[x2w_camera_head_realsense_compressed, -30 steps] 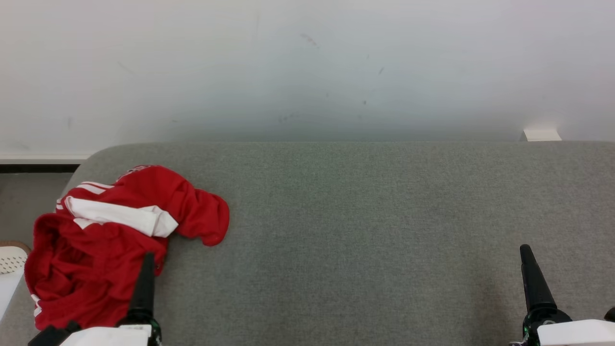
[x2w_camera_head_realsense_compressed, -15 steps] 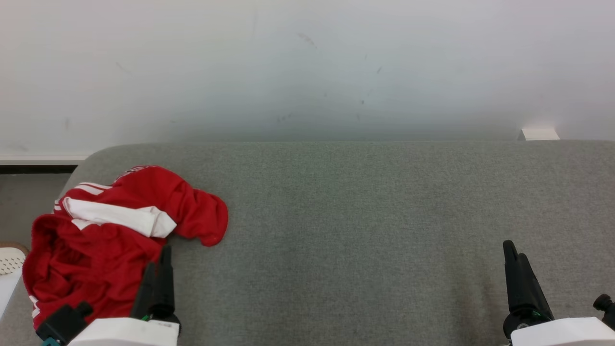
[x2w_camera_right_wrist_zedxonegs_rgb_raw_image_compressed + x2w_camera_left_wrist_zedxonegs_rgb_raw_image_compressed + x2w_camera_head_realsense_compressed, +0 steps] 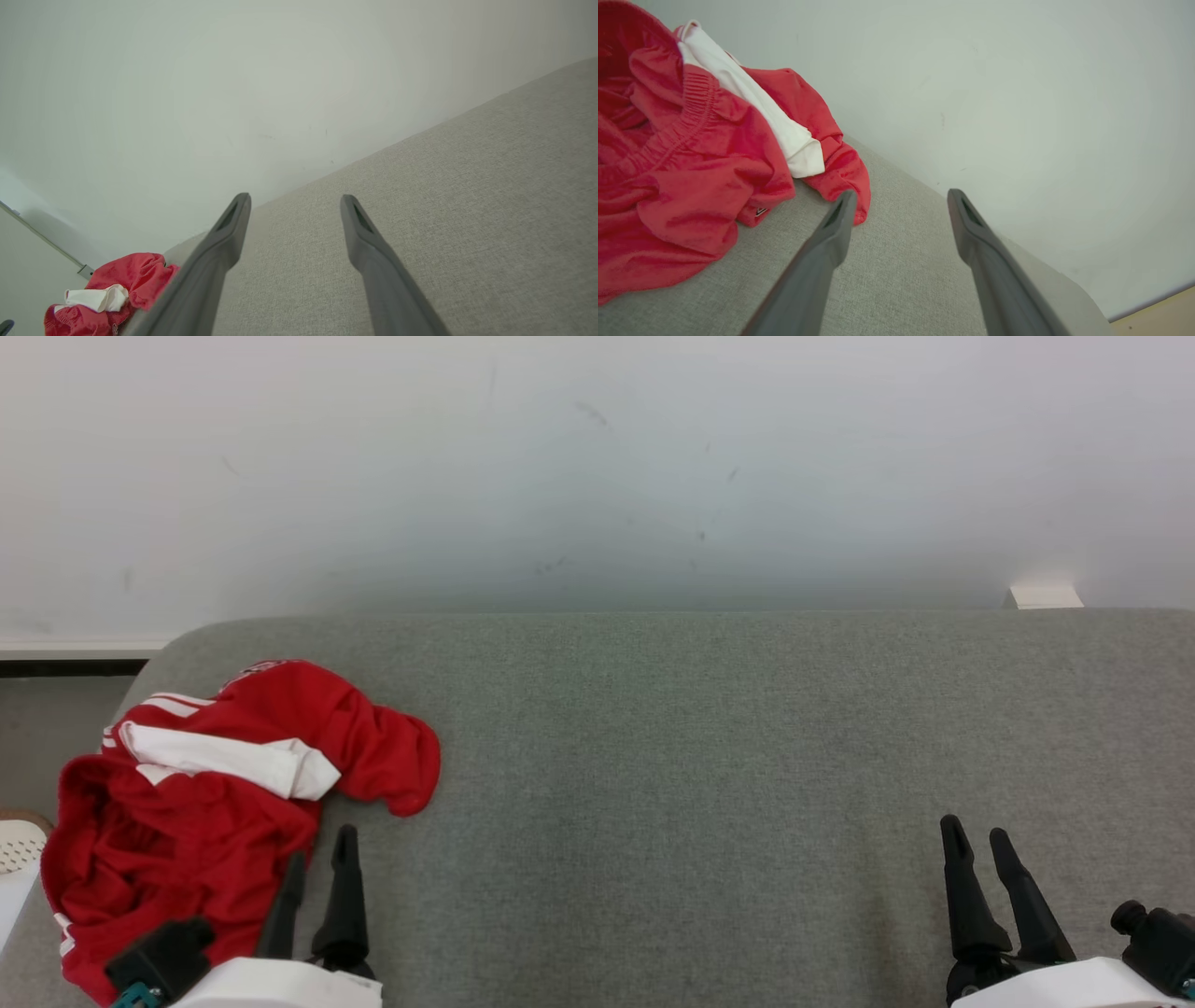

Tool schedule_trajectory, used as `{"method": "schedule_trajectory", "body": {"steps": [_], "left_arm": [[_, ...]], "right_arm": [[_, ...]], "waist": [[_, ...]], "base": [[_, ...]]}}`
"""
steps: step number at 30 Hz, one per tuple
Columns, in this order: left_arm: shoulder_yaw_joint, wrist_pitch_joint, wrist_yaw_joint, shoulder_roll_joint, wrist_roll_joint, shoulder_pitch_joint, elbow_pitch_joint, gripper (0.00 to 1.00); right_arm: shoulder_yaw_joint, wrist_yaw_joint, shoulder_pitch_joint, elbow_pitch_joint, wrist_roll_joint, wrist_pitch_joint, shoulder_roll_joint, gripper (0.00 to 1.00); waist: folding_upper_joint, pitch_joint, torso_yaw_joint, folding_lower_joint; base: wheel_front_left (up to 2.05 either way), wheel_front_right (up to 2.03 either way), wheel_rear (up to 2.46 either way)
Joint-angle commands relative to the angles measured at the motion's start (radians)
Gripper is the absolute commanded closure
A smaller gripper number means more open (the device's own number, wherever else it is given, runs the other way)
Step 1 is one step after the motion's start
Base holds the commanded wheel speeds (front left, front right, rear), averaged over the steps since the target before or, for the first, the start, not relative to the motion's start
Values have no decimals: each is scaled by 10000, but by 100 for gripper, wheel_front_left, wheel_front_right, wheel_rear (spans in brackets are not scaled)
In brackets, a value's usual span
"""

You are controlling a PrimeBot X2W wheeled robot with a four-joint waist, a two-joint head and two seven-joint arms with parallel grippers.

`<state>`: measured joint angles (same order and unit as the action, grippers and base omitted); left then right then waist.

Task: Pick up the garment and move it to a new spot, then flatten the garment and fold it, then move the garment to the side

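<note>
Head view: red and white garment (image 3: 205, 803) bunched in a heap at the corner of the grey worktop (image 3: 709, 728), just ahead and to the left of the left tool (image 3: 321, 845). Left tool spread wide, gripping nothing, one finger just beside the heap's near edge; impossible to tell whether touching. Right tool (image 3: 975, 829) likewise wide and empty, well apart from the cloth, over bare worktop. Likely step: first pick-up, nothing yet lifted. To do it well: swing left tool a little further left and forward, over a thick fold such as the gathered waistband (image 3: 698, 93), not the thin loose lobe nearest the tips. Drop low enough to straddle several layers, then pinch fully before lifting. Lift straight up, to avoid dragging cloth off the worktop edge close by. Hold right tool back, ready over the open worktop to its left.
</note>
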<state>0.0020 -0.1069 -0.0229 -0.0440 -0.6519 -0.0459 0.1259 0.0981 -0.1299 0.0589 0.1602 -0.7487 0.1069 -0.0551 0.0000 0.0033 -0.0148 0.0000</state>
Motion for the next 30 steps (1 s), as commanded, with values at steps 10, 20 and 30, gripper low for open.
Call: {"method": "schedule_trajectory", "body": {"steps": [10, 20, 30], "left_arm": [[-248, -372, 249, -208, 1411, 21, -29, 0], [-291, -632, 280, -298, 2349, 30, 69, 0], [-413, -858, 259, -247, 3277, 169, -8, 0]], "right_arm": [[122, -8, 91, 228, 1710, 368, 11, 0], [284, -9, 166, 423, 2854, 631, 28, 0], [461, -9, 121, 350, 3752, 857, 39, 0]], "waist": [[0, -12, -20, 0], [0, -45, -55, 0], [0, -129, -98, 0]], "base": [[0, 0, 0], [0, 0, 0], [0, 0, 0]]}}
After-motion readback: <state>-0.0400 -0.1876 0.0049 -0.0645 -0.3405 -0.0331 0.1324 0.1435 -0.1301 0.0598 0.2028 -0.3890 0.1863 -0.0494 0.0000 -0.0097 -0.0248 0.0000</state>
